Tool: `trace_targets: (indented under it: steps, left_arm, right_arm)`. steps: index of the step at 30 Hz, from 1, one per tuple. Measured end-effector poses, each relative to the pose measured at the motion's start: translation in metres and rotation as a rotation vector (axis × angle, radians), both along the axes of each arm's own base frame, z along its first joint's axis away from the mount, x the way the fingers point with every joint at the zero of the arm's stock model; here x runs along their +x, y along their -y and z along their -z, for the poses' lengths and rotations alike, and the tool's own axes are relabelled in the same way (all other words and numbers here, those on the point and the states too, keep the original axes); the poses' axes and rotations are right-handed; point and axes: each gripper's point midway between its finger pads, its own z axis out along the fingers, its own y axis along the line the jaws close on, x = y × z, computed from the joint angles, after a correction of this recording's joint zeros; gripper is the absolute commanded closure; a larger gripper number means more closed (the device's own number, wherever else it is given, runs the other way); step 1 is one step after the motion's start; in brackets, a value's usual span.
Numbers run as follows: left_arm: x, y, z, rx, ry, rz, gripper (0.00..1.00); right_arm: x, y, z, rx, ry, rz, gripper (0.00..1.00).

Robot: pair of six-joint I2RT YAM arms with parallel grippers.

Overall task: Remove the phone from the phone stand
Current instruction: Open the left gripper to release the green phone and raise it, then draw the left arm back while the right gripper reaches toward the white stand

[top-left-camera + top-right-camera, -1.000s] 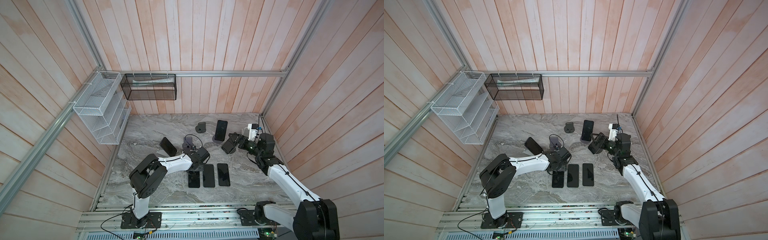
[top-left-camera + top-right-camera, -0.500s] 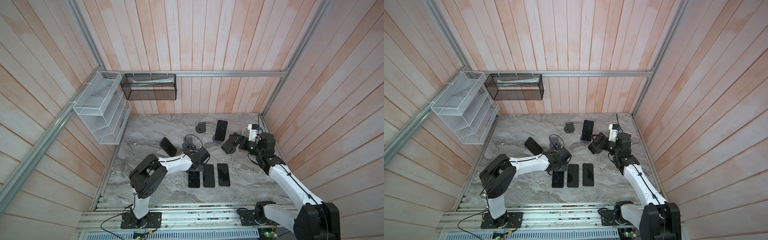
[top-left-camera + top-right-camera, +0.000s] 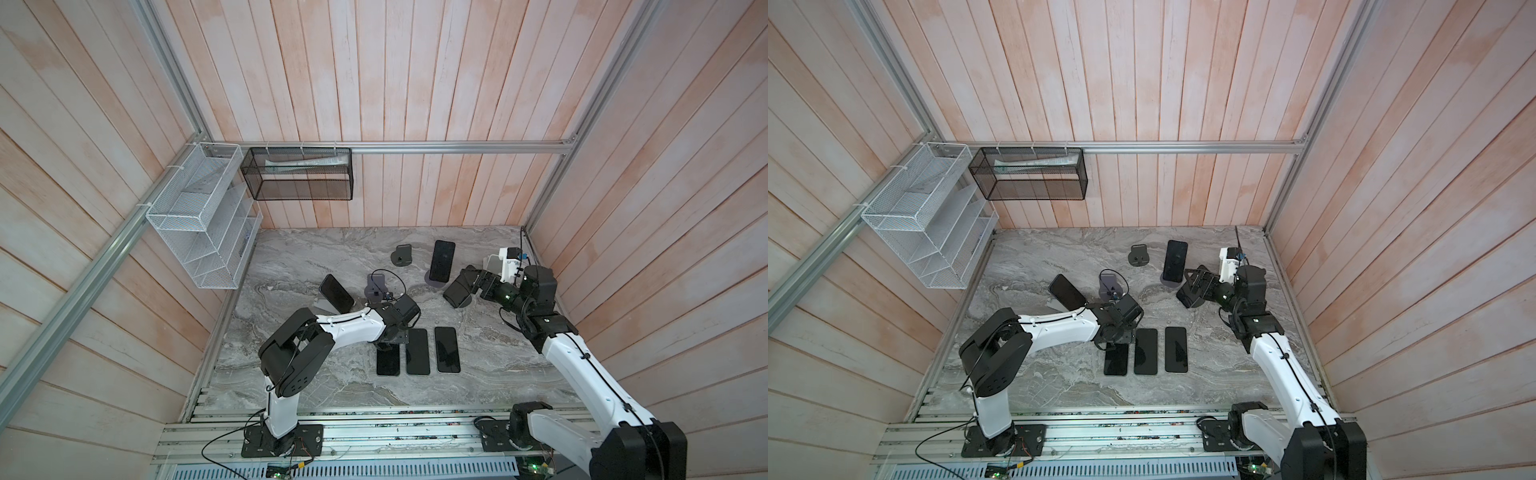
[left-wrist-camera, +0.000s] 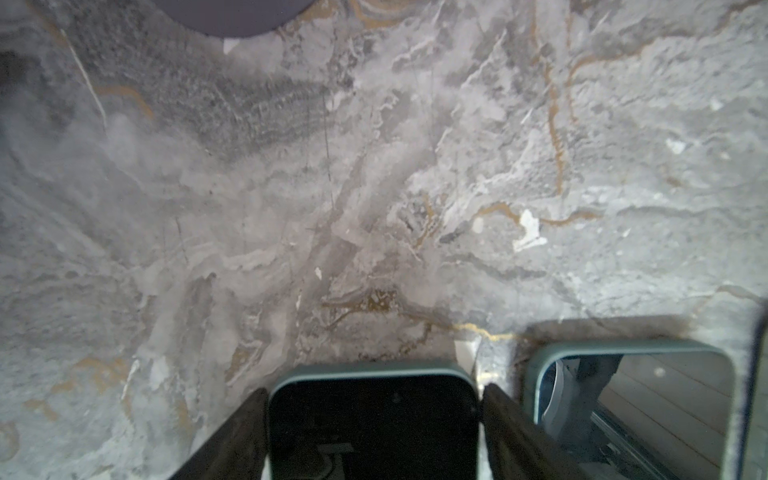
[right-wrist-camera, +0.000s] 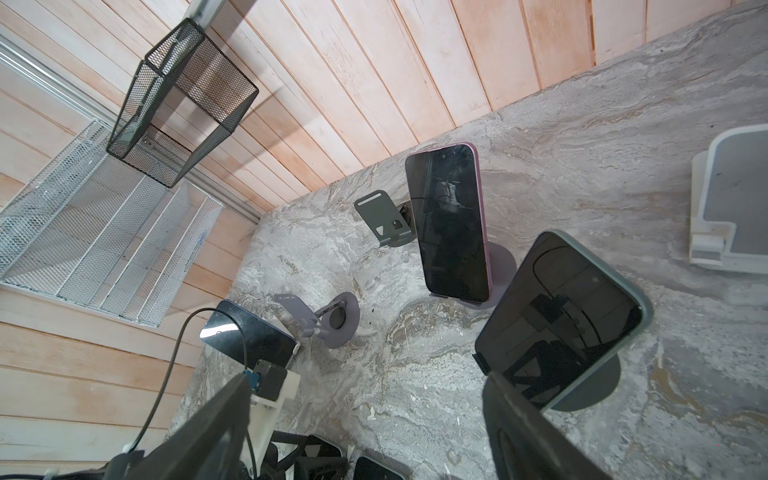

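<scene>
A phone in a green case [image 5: 557, 320] leans on a dark round phone stand [image 5: 598, 386] at the right of the table, seen as a dark slab [image 3: 456, 291] in a top view. My right gripper [image 5: 365, 382] is open just beside it, one finger [image 5: 523, 419] in front of the phone's lower corner and only bare table between the jaws. My left gripper [image 4: 374, 399] hangs low over a flat teal-edged phone [image 4: 374, 424], the leftmost of three [image 3: 388, 362]. Its jaws straddle that phone's end, with a thin gap showing on one side.
A purple-cased phone [image 3: 441, 261] stands on a round stand at the back. A dark phone [image 3: 336, 293] leans on a stand at the left. Empty stands: grey [image 3: 402, 259], purple [image 3: 376, 289], white [image 5: 731, 199]. Two more flat phones [image 3: 417, 351] [image 3: 447, 349] lie mid-table. Wire baskets [image 3: 199, 216] [image 3: 301, 174] hang on the walls.
Both arms stay almost where they were. No phone has visibly moved in the top views.
</scene>
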Motion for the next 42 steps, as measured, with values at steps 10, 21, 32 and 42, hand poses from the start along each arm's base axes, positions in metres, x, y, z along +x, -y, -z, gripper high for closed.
trace_targets:
  steps: [10,21,32,42]
  left_arm:
    - [0.002,-0.003,-0.049,-0.028,0.050,0.042,0.13]
    - [0.034,-0.065,-0.121,-0.101,0.246,-0.135,1.00]
    - [0.013,-0.134,-0.119,-0.157,0.340,-0.392,0.94]
    - [0.008,-0.220,-0.174,-0.396,0.479,-0.649,0.86]
  right_arm:
    - [-0.002,0.000,-0.003,0.001,-0.002,0.000,0.12]
    - [-0.003,-0.001,-0.003,0.010,-0.015,0.001,0.19]
    - [-0.029,-0.096,0.017,-0.021,-0.065,-0.266,0.36]
    - [-0.062,-0.234,0.077,-0.132,-0.173,-0.511,1.00]
